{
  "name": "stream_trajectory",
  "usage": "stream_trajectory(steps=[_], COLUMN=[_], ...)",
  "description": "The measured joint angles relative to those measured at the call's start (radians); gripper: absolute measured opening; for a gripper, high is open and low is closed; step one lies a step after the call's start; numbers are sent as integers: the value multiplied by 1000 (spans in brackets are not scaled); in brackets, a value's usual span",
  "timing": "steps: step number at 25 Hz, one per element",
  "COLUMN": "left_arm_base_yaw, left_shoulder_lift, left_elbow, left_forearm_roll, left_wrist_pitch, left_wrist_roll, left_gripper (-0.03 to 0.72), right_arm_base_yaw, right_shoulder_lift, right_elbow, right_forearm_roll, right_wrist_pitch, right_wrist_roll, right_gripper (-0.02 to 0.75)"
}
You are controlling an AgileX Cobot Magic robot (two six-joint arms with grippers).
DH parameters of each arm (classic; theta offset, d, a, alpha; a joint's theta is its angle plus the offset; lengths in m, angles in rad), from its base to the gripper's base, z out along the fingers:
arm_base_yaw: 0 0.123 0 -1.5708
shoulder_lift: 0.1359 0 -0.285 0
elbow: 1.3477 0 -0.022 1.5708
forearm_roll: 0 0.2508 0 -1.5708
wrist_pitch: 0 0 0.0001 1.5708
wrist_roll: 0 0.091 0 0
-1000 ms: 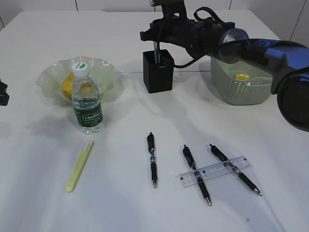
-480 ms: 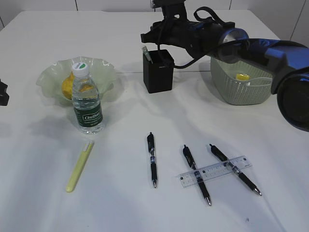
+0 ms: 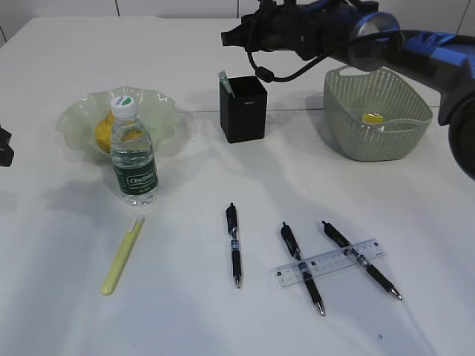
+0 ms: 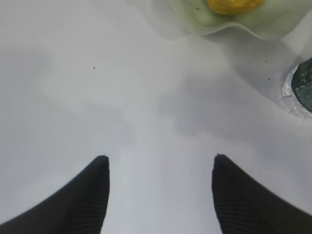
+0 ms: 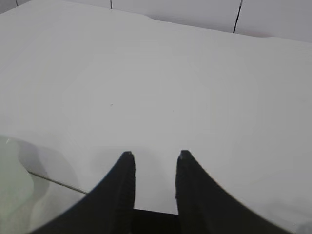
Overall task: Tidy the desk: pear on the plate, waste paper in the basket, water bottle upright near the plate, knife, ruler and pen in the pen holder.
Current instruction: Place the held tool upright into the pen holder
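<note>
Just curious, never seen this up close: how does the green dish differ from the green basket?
The plate is translucent glass with a wavy rim; the basket is opaque with a woven pattern. The plate is shallow, the basket deeper. The plate holds the pear; the basket holds a yellow paper scrap. Both are pale green.

exterior: high slant | wrists: close, left downward, right nearly level | shared: plate (image 3: 82,111)
</note>
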Motion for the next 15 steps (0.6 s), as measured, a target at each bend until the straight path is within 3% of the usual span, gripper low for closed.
stream_trajectory(steps=[10,15], left_arm_base_yaw=[-2,-50], left_shoulder_lift=[0,0], left_elbow=[0,0], left_forearm_roll=[-45,-49], left_wrist_pitch=[6,4], left_wrist_roll=[0,0], left_gripper=[465,465], right_arm_base_yaw=[0,0], right_shoulder_lift=[-68,-104], right_elbow=[0,0], right_forearm_roll=[9,11], right_wrist_pitch=[144,182], right_wrist_roll=[-32,-64], right_gripper=[219,219])
